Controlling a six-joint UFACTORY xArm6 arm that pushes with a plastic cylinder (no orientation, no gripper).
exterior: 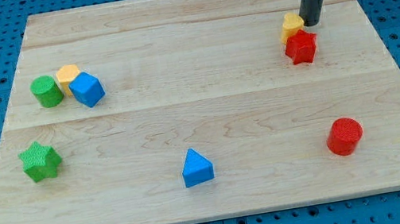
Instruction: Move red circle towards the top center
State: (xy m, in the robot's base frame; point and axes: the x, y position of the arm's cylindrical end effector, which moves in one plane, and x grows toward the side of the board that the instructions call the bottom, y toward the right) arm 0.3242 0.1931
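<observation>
The red circle (344,136) is a short red cylinder at the view's lower right of the wooden board (190,49). My tip (310,24) is at the view's upper right, far above the red circle. It stands just right of a small yellow block (293,26), touching or nearly touching it. A red star-like block (302,47) sits right below the yellow one, against it.
At the view's left a green cylinder (46,91), a yellow block (68,75) and a blue cube (87,90) are clustered together. A green star (40,160) lies lower left. A blue triangle (196,168) lies at the bottom middle.
</observation>
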